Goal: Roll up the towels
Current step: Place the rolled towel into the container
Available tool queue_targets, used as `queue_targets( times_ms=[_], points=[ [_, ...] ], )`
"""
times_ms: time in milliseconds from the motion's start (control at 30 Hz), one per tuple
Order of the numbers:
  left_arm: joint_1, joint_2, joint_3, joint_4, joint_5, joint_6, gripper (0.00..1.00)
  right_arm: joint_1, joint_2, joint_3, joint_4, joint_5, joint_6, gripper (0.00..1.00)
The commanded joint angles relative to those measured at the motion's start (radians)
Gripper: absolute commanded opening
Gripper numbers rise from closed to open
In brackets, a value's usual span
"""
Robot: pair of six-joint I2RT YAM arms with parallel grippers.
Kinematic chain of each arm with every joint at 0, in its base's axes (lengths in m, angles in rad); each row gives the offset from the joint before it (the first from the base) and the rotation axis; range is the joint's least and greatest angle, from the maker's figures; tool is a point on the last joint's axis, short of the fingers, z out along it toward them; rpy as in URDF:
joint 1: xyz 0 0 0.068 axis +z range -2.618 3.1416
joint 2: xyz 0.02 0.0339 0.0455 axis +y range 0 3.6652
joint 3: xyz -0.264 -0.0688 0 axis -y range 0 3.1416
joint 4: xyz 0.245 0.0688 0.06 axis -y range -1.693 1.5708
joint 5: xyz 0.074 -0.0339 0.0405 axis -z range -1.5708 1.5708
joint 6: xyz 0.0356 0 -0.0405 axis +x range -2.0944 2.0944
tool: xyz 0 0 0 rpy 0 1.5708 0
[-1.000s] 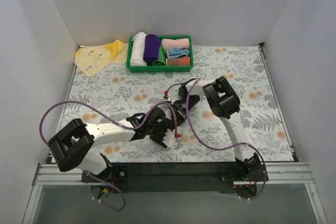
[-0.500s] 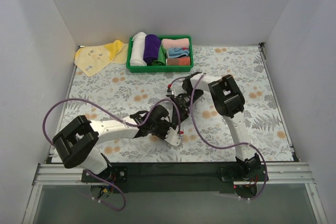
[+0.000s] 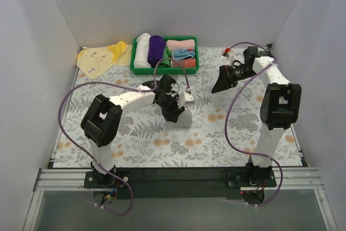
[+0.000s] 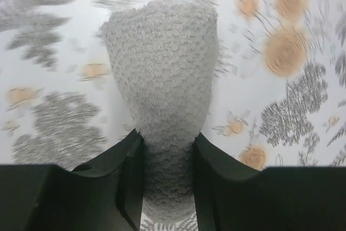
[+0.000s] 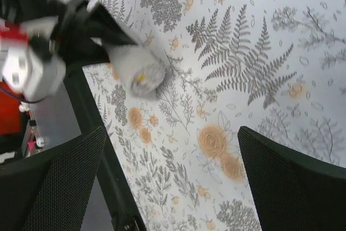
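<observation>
Where my left pincer [image 4: 167, 155] clenches: grey towel [image 4: 159, 68], rolled, centre frame.
My right pincer [image 3: 220, 84]: released, wide, upper right.
Yellow towel [image 3: 100, 59]: flat, upper left.

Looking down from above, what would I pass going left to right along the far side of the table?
pale yellow towel → white roll → purple roll → pink folded cloth → right gripper

Right tool [image 3: 218, 85] opened, swung away; left tool [image 4: 166, 152] took over grey towel [image 4: 161, 74].
</observation>
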Motion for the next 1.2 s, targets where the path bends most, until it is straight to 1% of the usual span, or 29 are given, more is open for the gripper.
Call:
queue_targets(
  times_ms=[0,33,67,100,133,200,233,267,333,367,400,500,633,700,767,933,1033,1167],
  points=[
    [0.098,0.056,0.189,-0.091,0.159,-0.28,0.0,-0.031,-0.072,-0.102,-0.029,-0.003,-0.027,0.98],
    [0.114,0.07,0.285,-0.082,0.133,-0.316,0.0,-0.039,-0.097,-0.117,-0.03,-0.014,-0.029,0.98],
    [0.119,0.085,0.33,-0.072,0.094,-0.365,0.0,-0.043,-0.108,-0.148,-0.032,-0.02,-0.034,0.99],
    [0.124,0.112,0.387,-0.066,0.037,-0.406,0.0,-0.049,-0.121,-0.16,-0.032,-0.026,-0.034,0.98],
    [0.13,0.131,0.489,-0.065,-0.041,-0.458,0.0,-0.051,-0.142,-0.173,-0.03,-0.039,-0.034,0.99],
    [0.136,0.19,0.607,-0.063,-0.146,-0.492,0.0,-0.052,-0.157,-0.194,-0.03,-0.052,-0.034,0.99],
    [0.15,0.211,0.657,-0.046,-0.225,-0.521,0.0,-0.054,-0.168,-0.2,-0.03,-0.062,-0.034,0.99],
    [0.16,0.232,0.748,-0.033,-0.253,-0.535,0.0,-0.052,-0.173,-0.203,-0.029,-0.066,-0.032,0.99],
    [0.202,0.309,0.835,0.006,-0.308,-0.584,0.0,-0.052,-0.179,-0.208,-0.029,-0.071,-0.031,0.99],
    [0.214,0.342,0.929,0.009,-0.318,-0.597,0.0,-0.052,-0.181,-0.206,-0.029,-0.071,-0.029,0.99],
    [0.225,0.414,0.982,0.012,-0.328,-0.606,0.0,-0.052,-0.184,-0.206,-0.027,-0.071,-0.029,0.99],
    [0.256,0.488,1.08,0.044,-0.393,-0.638,0.0,-0.051,-0.19,-0.208,-0.027,-0.068,-0.026,0.99],
    [0.291,0.528,1.036,0.2,-0.428,-0.663,0.0,-0.052,-0.2,-0.228,-0.026,-0.074,-0.028,0.99],
    [0.3,0.547,1.021,0.247,-0.437,-0.67,0.0,-0.051,-0.202,-0.243,-0.024,-0.074,-0.032,0.99],
    [0.325,0.579,1.021,0.265,-0.428,-0.695,0.0,-0.052,-0.204,-0.257,-0.024,-0.071,-0.037,0.99],
    [0.378,0.62,1.004,0.337,-0.343,-0.799,0.0,-0.052,-0.208,-0.285,-0.023,-0.079,-0.046,0.99],
    [0.381,0.63,0.996,0.357,-0.332,-0.836,0.0,-0.052,-0.208,-0.297,-0.024,-0.079,-0.051,0.99],
    [0.381,0.62,0.979,0.388,-0.332,-0.945,0.0,-0.052,-0.208,-0.306,-0.023,-0.08,-0.052,0.99]
  ],
)
